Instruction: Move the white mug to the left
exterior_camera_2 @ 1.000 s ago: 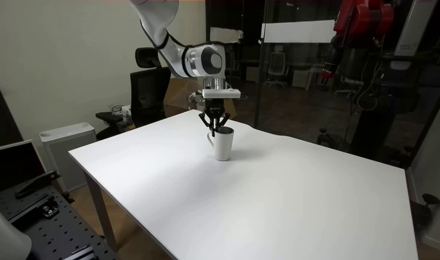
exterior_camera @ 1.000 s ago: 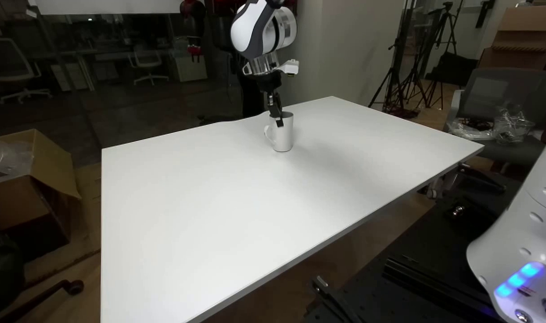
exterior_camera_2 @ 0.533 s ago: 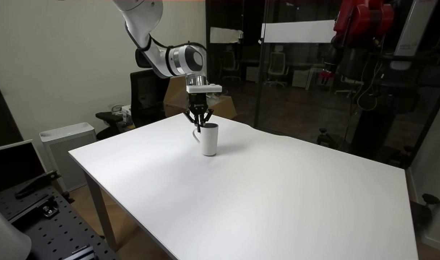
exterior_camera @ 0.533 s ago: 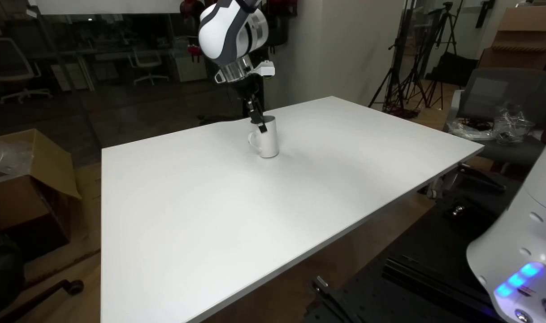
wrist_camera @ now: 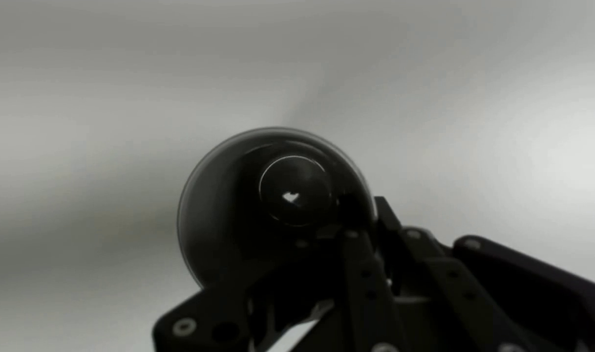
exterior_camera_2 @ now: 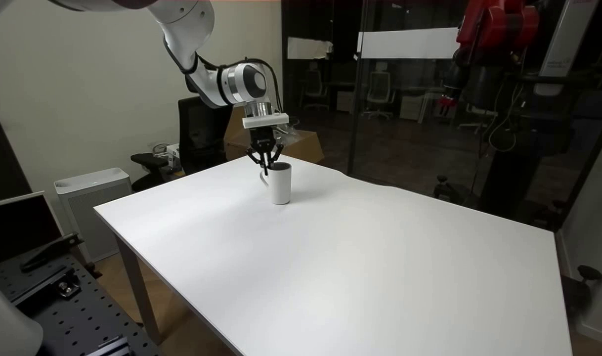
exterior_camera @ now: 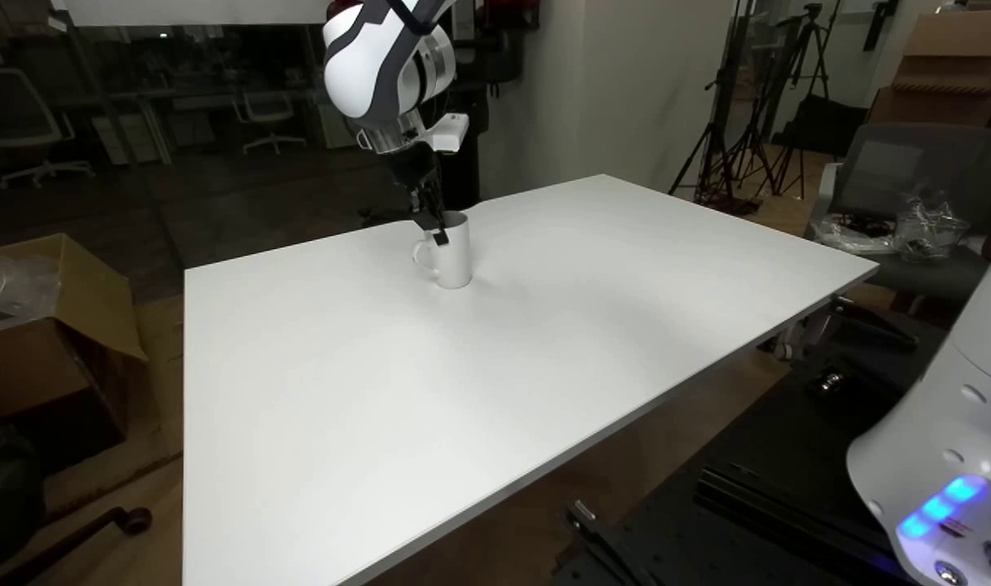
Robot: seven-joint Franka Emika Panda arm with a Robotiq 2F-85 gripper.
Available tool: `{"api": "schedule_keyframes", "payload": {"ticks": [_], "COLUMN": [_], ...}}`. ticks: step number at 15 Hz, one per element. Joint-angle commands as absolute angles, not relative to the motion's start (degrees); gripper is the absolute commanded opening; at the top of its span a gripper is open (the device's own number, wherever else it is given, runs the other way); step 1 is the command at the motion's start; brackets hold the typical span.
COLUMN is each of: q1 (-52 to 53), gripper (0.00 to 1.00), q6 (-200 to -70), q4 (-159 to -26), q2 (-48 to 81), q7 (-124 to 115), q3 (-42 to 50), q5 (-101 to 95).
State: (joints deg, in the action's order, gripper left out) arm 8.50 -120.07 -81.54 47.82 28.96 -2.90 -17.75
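Robot base, white with a lit blue strip, stands near right in an exterior view, beside a large white tabletop. Over the far part of that tabletop is the white mug, mouth up, its long axis close to vertical and its body narrowing toward the foot; whether the foot touches the surface or rides just clear of it, I cannot tell. The handle points left in both exterior views, as it did half a second ago. A Robotiq gripper reaches down to the rim on the handle side, its fingers brought almost together and the mug's wall pinched between them, one finger inside the dark mouth and one outside in the wrist view. Since that earlier moment, mug and gripper have shifted left in both exterior views, and the white wrist camera, nearly level then, now slants in an exterior view. Above the gripper, the Panda arm runs up out of view. At far left in an exterior view stands a dark glass partition, with an office chair beyond it.
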Motion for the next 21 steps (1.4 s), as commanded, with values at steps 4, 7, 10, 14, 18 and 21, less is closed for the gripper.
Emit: {"api": "schedule_keyframes", "payload": {"ticks": [4,7,10,14,18,21], "q1": [7.8,7.3,6.8,6.6,7.0,6.8], "gripper": [0.03,0.35,0.48,0.76,0.99,1.0], "q6": [-125.1,-123.6,-121.9,-119.9,-117.7,-115.3], "q4": [-79.5,-78.9,-78.5,-77.9,-79.4,-80.6], "q2": [49.2,49.3,49.3,49.3,46.5,43.8], "q7": [18.3,18.9,20.6,21.2,21.5,22.5], "q3": [-3.2,-3.6,-4.2,-4.3,-4.4,-5.3], "q5": [-14.5,-13.5,-12.5,-12.3,-12.7,-12.1]}}
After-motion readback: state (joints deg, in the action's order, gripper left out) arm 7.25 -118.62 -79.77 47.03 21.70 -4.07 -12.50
